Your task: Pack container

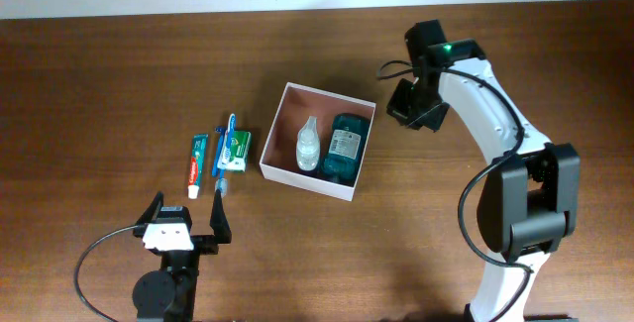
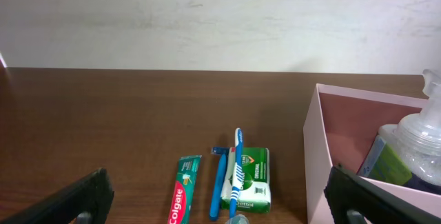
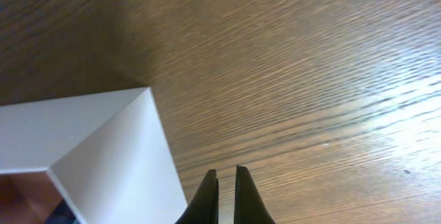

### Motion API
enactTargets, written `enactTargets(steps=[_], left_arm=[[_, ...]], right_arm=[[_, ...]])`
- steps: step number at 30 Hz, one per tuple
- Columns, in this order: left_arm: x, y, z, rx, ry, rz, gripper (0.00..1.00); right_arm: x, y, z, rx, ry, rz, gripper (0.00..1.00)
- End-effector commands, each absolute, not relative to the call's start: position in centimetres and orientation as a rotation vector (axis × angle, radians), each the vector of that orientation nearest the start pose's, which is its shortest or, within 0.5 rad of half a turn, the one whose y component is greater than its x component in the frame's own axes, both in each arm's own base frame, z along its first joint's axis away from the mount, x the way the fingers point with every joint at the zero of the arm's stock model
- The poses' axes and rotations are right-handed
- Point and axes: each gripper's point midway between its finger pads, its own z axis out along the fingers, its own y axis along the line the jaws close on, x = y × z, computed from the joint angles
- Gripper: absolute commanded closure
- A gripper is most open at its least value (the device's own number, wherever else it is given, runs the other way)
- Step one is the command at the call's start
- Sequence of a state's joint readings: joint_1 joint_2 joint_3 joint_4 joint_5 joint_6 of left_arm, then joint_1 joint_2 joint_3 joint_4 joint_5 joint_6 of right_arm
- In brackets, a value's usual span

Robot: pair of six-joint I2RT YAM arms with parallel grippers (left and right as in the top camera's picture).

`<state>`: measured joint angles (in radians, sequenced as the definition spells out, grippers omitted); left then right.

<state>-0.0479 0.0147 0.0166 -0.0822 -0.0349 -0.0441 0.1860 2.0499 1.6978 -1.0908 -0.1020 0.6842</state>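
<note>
The container, a square shallow box with white walls and a reddish-brown inside, stands at mid table. It holds a clear pump bottle and a dark green bottle. My right gripper is shut and empty, hovering just outside the container's far right corner; in the right wrist view its tips are beside the white wall. My left gripper is open and empty near the front edge, in front of the toothpaste. The left wrist view shows its open fingers, the container and the clear bottle.
Left of the container lie a toothpaste tube, a blue razor, a blue-and-white toothbrush and a small green-and-white carton; the carton also shows in the overhead view. A pale wall stands behind the table.
</note>
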Motion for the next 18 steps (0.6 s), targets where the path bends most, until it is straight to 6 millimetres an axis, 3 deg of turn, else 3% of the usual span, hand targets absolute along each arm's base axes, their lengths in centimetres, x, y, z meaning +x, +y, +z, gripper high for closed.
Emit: enactTargets(steps=[1,11,18], left_arm=[[24.6,-0.3,15.7,-0.017,1.649,-0.018,0.01],[24.6,-0.3,15.7,-0.017,1.649,-0.018,0.01],[24.6,-0.3,15.7,-0.017,1.649,-0.018,0.01]], right_arm=[[41.1,10.9,7.0,0.708,2.984,0.221,0.96],[41.3,11.7,6.6,0.757,2.971,0.229,0.96],[42.8,12.1,6.4,0.74,2.922,0.268,0.96]])
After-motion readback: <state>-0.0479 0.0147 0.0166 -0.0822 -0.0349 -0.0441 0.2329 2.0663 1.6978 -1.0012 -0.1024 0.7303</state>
